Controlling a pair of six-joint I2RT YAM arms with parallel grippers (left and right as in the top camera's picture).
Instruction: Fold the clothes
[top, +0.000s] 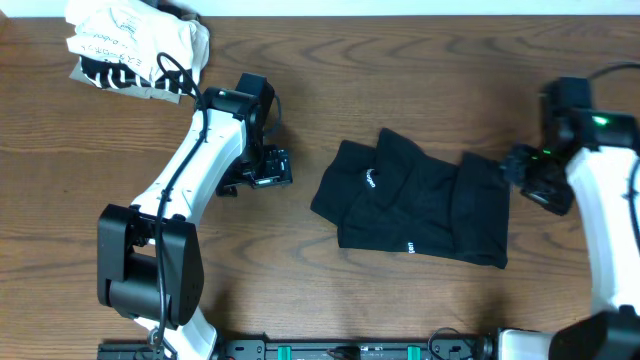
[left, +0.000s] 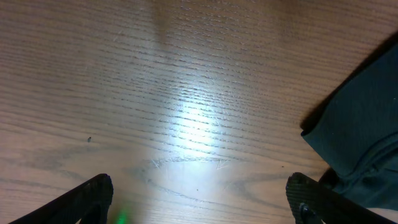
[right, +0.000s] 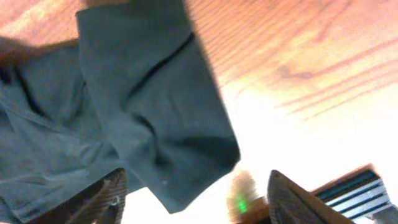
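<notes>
A crumpled white fabric bundle with black lettering (top: 135, 45) lies at the far left corner of the brown wood-grain table (top: 400, 70), against its back edge.

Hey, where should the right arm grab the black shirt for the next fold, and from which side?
Probably the black shirt at its free corner nearest the right gripper, coming in from the right edge. That flap lies loose and slightly lifted on the wooden table, so an open jaw could pinch it. The left gripper hovers open over bare wood, beside the shirt's other edge.
</notes>
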